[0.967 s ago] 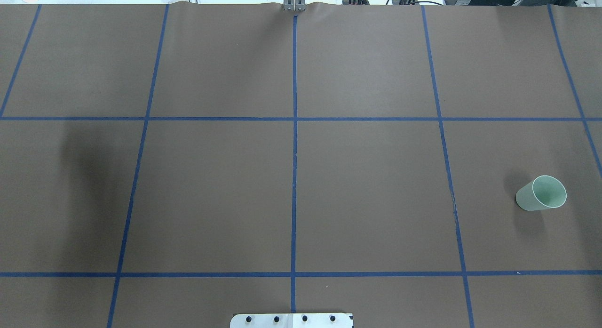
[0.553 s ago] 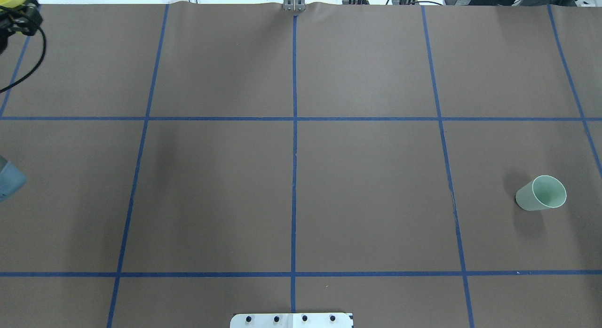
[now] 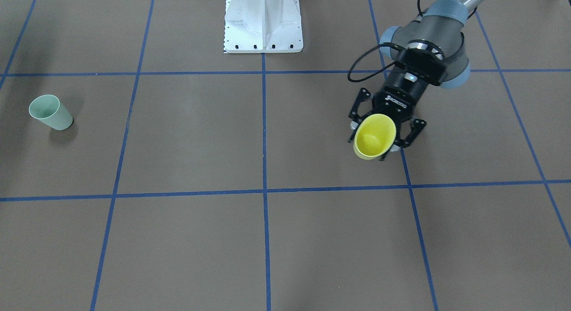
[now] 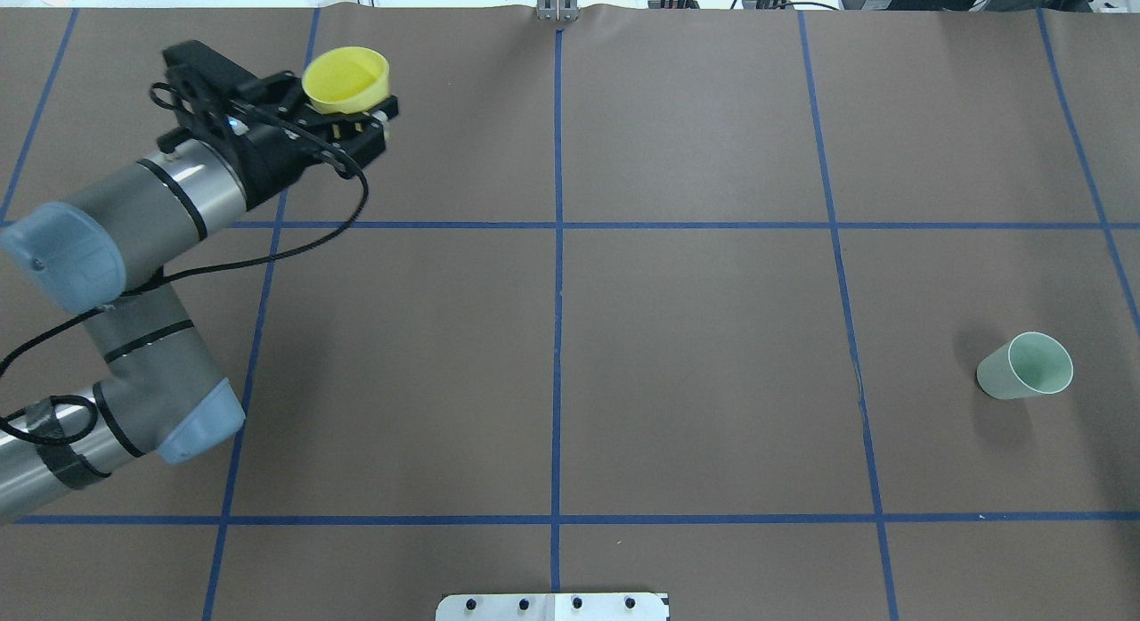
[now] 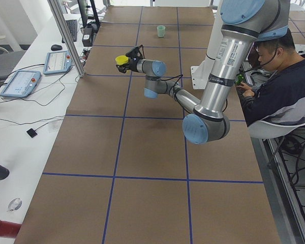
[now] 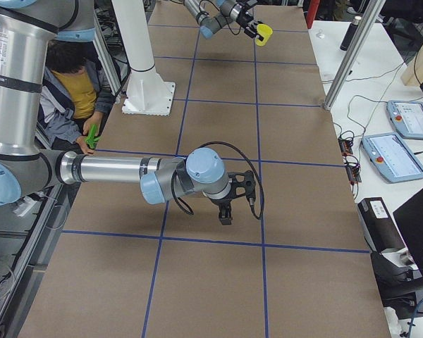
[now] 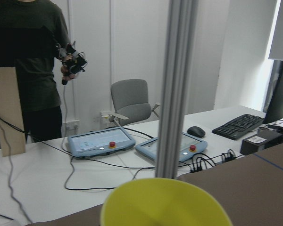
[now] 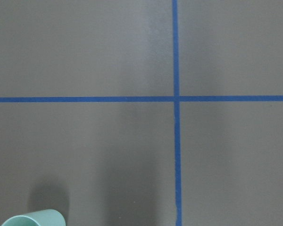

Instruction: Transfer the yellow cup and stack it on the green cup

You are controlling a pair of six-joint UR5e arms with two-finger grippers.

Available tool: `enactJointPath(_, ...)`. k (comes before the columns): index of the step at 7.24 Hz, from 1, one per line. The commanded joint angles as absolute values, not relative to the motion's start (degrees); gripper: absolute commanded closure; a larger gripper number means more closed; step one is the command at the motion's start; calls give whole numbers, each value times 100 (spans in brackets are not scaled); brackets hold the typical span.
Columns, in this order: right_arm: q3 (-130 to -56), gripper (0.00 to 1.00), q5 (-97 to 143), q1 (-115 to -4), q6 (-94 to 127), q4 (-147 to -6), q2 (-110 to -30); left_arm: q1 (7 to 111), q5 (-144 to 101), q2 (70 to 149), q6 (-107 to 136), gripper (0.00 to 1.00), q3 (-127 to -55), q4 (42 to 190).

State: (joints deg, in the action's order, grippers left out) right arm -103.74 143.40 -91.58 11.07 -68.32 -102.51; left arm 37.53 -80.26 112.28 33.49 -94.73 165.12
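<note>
The yellow cup [image 4: 346, 77] is held off the table over the far left square, mouth up and tilted, with my left gripper [image 4: 343, 113] shut on its lower body. The front view shows the black fingers [image 3: 357, 123] on either side of the yellow cup [image 3: 374, 136], and its rim fills the bottom of the left wrist view [image 7: 165, 202]. The green cup [image 4: 1024, 367] stands upright alone on the right side of the table [image 3: 50, 112]. My right gripper [image 6: 225, 211] hangs well above the table near that end; it is open.
The white robot base [image 3: 263, 21] sits at the table's near-middle edge. A person [image 5: 279, 76] sits beside the base. An aluminium post [image 5: 66, 35] and control pendants [image 5: 20, 81] stand past the far table edge, close to the yellow cup.
My left arm has swung in from the left edge, carrying the yellow cup rightward into the far left square. The green cup has not moved.
</note>
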Motion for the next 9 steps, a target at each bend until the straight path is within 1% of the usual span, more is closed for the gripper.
enactJointPath(1, -10388, 0, 14553, -9036, 1160, -6557, -9777, 3533, -9441, 11592, 1941, 100, -9623, 16506)
enactJointPath(2, -10397, 1, 14894, -8931, 1178, -6574, -9530, 3559, -10405, 11636, 1821, 100, -9563, 16497)
enactJointPath(3, -10432, 0, 15028, -8817, 1500, -6557, -9345, 3560, -10876, 11828, 1698, 100, -9563, 16497)
enactJointPath(5, -10555, 0, 15065, -8265, 2027, -6653, -8652, 3568, -11600, 12014, 1871, 100, -9554, 16304)
enactJointPath(6, -10590, 0, 15038, -8018, 2979, -6645, -8135, 3542, -11575, 12006, 1959, 100, -9554, 16304)
enactJointPath(9, -10959, 0, 14156, -6764, 5397, -6636, -7044, 3525, -11339, 11997, 1960, 100, -9370, 16330)
